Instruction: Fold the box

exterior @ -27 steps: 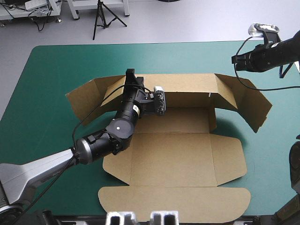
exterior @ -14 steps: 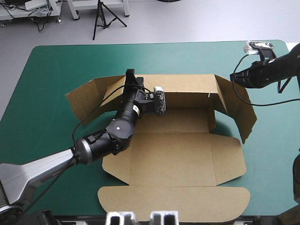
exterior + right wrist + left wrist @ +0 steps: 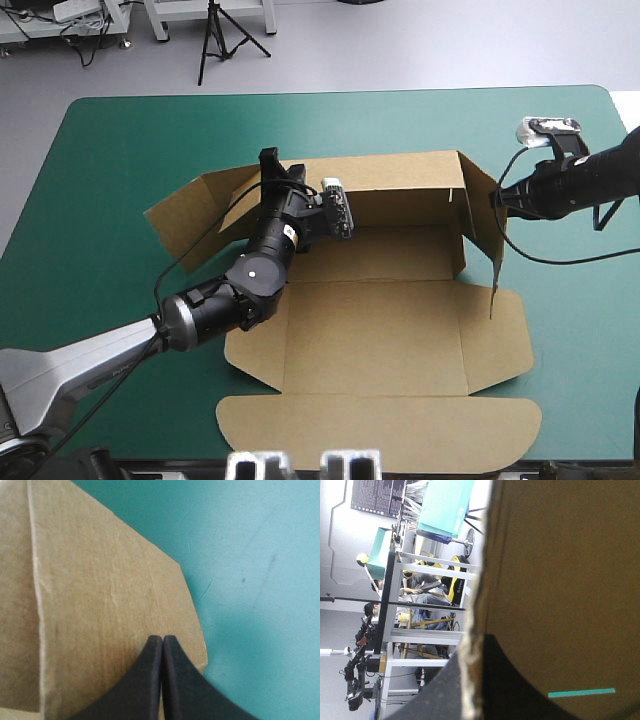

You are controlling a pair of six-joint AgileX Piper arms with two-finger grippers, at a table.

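Note:
The brown box (image 3: 380, 330) lies open on the teal-green cover, its back wall (image 3: 400, 190) raised. My left gripper (image 3: 270, 165) is shut on the top edge of that wall near its left end; in the left wrist view the board (image 3: 560, 580) sits between the black fingers (image 3: 510, 685). My right gripper (image 3: 497, 197) is shut, its tip pressed against the outer face of the right end flap (image 3: 480, 215), which stands nearly upright. The right wrist view shows the shut right gripper (image 3: 162, 639) on that flap (image 3: 100, 605).
The left end flap (image 3: 190, 215) splays outward over the cover. The lid (image 3: 380, 430) lies flat near the table's front edge. Bare teal-green cover (image 3: 130, 130) lies behind and to both sides of the box.
My right gripper has moved inward and toward the front, swinging the right end flap from splayed out to nearly upright. The box shifted slightly; the left gripper keeps its hold.

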